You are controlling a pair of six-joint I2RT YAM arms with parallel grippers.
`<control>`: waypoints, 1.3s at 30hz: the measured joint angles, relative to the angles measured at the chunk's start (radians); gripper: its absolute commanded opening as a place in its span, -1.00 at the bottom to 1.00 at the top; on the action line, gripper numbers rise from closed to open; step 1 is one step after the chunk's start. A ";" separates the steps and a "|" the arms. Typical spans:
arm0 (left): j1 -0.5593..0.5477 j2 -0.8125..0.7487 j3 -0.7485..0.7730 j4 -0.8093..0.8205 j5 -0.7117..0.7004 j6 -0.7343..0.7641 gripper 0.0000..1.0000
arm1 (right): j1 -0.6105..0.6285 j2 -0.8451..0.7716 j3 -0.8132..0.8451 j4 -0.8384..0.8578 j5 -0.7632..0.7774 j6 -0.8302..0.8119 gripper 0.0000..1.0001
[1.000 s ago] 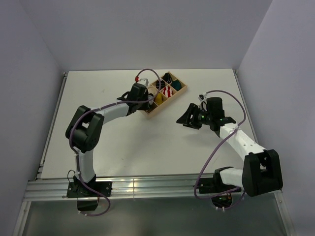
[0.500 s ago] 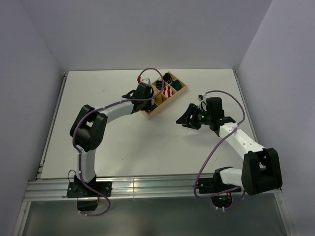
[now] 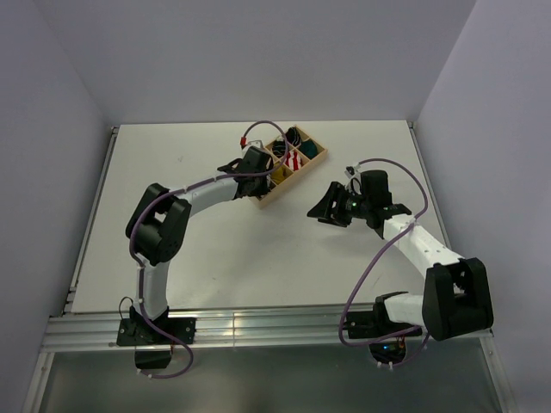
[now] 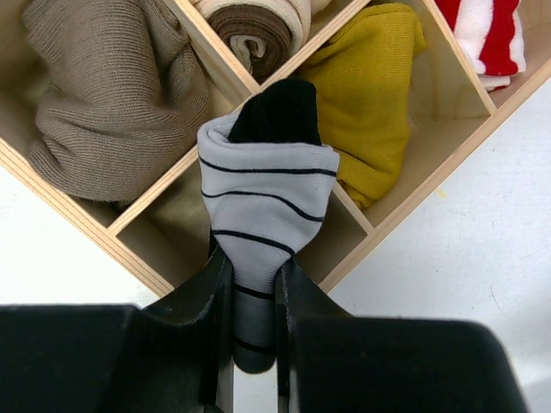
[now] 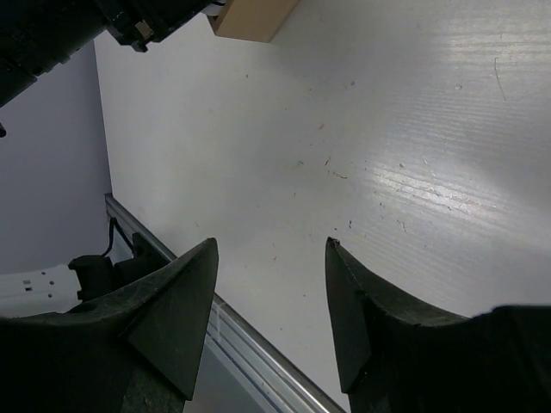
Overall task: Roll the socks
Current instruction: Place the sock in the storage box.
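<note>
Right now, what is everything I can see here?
wooden divided tray: one, pale wood, far middle of the table
striped sock: one, grey-white with black stripes and a black end, above the tray
mustard-yellow sock: one, in a tray compartment
brown knit bundle: one, left compartment
tan-and-brown roll: one, far compartment
red-and-white striped bundle: one, right compartment
teal bundle: one, right end of the tray
table: one, white
left hand: black, closed on the striped sock
right hand: black, open, above bare table
</note>
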 measured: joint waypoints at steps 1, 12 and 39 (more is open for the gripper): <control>0.000 0.000 0.000 0.000 0.000 0.000 -0.99 | 0.000 0.000 0.000 0.000 -0.002 0.000 0.19; 0.004 0.062 0.075 -0.055 0.007 0.003 -0.99 | 0.000 0.005 0.000 0.007 -0.018 0.000 0.18; 0.026 0.032 0.079 -0.175 0.035 0.068 -0.12 | 0.000 0.035 0.000 0.023 -0.058 -0.001 0.17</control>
